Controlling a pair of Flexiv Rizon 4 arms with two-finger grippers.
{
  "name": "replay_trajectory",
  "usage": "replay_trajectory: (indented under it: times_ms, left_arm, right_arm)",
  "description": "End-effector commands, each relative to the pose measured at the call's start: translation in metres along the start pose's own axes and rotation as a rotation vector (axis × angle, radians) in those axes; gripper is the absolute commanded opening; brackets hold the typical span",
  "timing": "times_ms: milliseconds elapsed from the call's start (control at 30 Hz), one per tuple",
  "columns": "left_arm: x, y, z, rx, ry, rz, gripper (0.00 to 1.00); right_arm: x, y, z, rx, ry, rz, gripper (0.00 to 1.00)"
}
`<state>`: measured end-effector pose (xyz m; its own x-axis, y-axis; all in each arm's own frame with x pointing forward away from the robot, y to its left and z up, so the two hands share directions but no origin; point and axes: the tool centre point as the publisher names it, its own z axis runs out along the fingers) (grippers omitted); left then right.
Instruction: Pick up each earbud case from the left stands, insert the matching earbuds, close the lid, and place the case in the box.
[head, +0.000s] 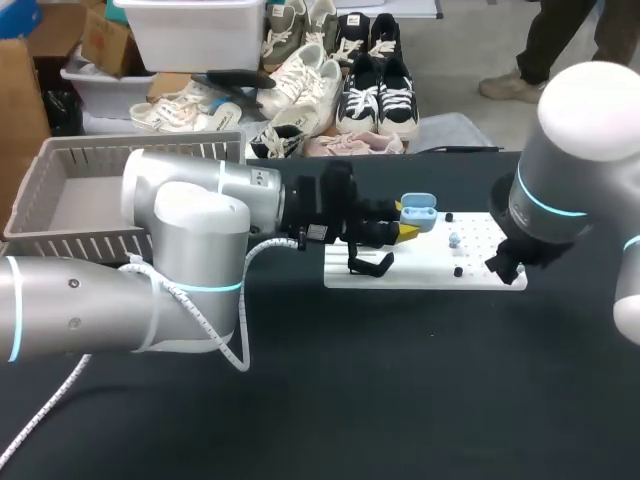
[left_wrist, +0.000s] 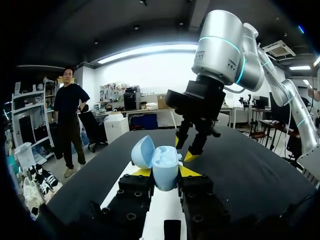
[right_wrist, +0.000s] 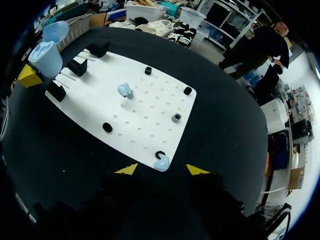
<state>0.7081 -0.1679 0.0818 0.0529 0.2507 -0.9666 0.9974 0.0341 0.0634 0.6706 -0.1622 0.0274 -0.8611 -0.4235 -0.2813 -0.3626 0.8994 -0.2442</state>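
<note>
Over board (right_wrist: 150, 100), left gripper (left_wrist: 165, 172) clamps open case (left_wrist: 164, 161); right gripper (right_wrist: 162, 170) wide near earbud (right_wrist: 161, 163).

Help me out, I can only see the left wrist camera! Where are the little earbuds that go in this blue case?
Observer: One light blue earbud lies near the middle of the white board, apart from the earbud case.
Operator: Is there another one?
Observer: Yes. A second earbud sits at the board's edge, just ahead of the right gripper, in line with the gap between its open fingers and not gripped.
Operator: And where does the case go afterwards?
Observer: Probably into the grey basket, which stands at the table's far left corner, behind the left arm.
</note>
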Motion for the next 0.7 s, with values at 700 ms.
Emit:
replay_trajectory:
  times_ms: [700]
  left_arm:
    - [0.0002, -0.0001, 0.0, -0.002, -0.001, 0.0, 0.0]
  right_arm:
    - [-0.0024, 0.0005, 0.0054, -0.012, -0.016, 0.031, 0.47]
